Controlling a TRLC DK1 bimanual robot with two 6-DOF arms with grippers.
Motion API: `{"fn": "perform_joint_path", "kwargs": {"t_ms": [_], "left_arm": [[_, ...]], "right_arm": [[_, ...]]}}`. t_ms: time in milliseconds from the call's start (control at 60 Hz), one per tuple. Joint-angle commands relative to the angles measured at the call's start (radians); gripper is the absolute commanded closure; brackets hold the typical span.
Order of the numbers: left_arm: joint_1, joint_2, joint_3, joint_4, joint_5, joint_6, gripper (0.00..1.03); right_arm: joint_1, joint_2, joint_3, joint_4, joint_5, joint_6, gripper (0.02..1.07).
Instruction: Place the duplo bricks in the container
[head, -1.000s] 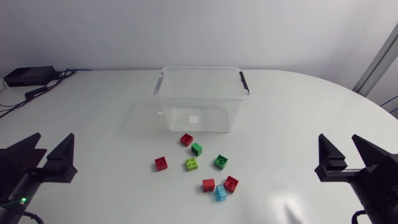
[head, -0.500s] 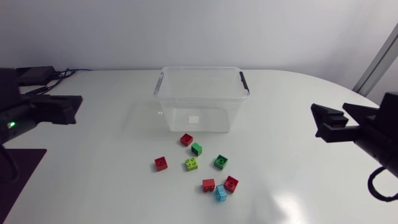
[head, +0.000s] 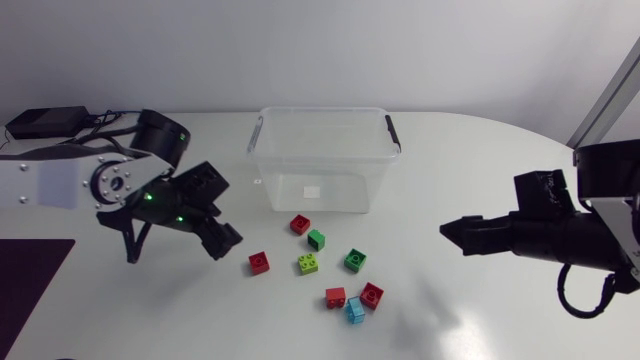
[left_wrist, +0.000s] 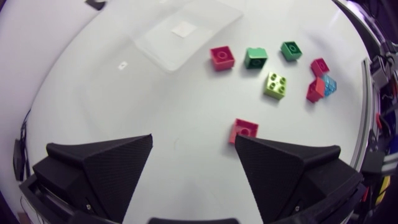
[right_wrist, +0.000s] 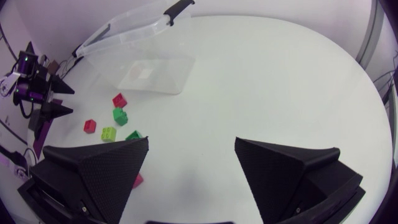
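While both arms hang above the table (head: 480, 160), neither gripper holds anything. From 9 o'clock in the head view the left arm (head: 60, 185) comes in with its elbow bent. The left gripper (head: 225, 212) tips down toward 4 o'clock with its fingers spread wide over bare tabletop. The right arm (head: 560, 235) enters from 3 o'clock, stretched almost level, and the right gripper (head: 452, 232) aims at 9 o'clock, well apart from every brick.

The clear container (head: 322, 155) stands at 12 o'clock of the table's middle. All eight duplo bricks (head: 355, 260) lie loose on the table at its 6 o'clock. Among them, a red brick (head: 259, 262) sits nearest the left gripper, a lime brick (head: 308, 264) lies just at that brick's 3 o'clock, and a blue brick (head: 354, 311) is farthest from the container.

Seen edge-on from overhead, the right gripper's opening cannot be read, but the right wrist view shows its fingers (right_wrist: 99, 168) wide apart over bare table. That view also catches the left gripper beyond the bricks. Only the left wrist view shows the red brick lying just ahead of the open gap, close to one finger (left_wrist: 286, 168) and touching neither.
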Motion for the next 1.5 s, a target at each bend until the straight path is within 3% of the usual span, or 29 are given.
{"fn": "perform_joint_path", "kwargs": {"t_ms": [0,100,367,500,617,767,917,1033,1200,1317,1483], "left_arm": [[-0.021,0.043,-0.028,0.010,0.040,0.102,0.10],[-0.037,0.092,-0.043,0.024,0.072,0.171,0.10],[-0.087,0.191,-0.057,0.073,0.124,0.256,0.17],[-0.132,0.257,-0.043,0.073,0.137,0.297,0.33],[-0.143,0.327,-0.010,0.070,0.158,0.326,0.63],[-0.149,0.327,-0.005,0.066,0.163,0.332,0.74],[-0.139,0.158,0.000,-0.022,0.163,0.329,0.76],[-0.133,0.034,0.069,-0.152,0.164,0.329,0.77],[-0.136,-0.076,0.274,-0.258,0.183,0.279,0.77],[-0.141,-0.030,0.418,-0.224,0.194,0.214,0.77],[-0.152,0.112,0.570,-0.063,0.194,0.098,0.77]], "right_arm": [[0.032,0.054,0.037,-0.026,-0.012,-0.108,0.07],[0.064,0.161,0.074,-0.140,-0.034,-0.248,0.07],[0.256,0.178,0.033,-0.115,-0.029,-0.324,0.07],[0.357,0.236,0.026,-0.104,0.012,-0.326,0.07],[0.444,0.310,0.014,-0.044,0.070,-0.323,0.07],[0.516,0.388,0.023,0.014,0.158,-0.311,0.07],[0.553,0.471,0.037,0.052,0.204,-0.307,0.11],[0.561,0.523,0.053,0.078,0.209,-0.311,0.23],[0.582,0.563,0.066,0.141,0.233,-0.303,0.77],[0.582,0.586,0.076,0.135,0.238,-0.297,0.80],[0.572,0.428,0.072,0.038,0.245,-0.292,0.81]]}}
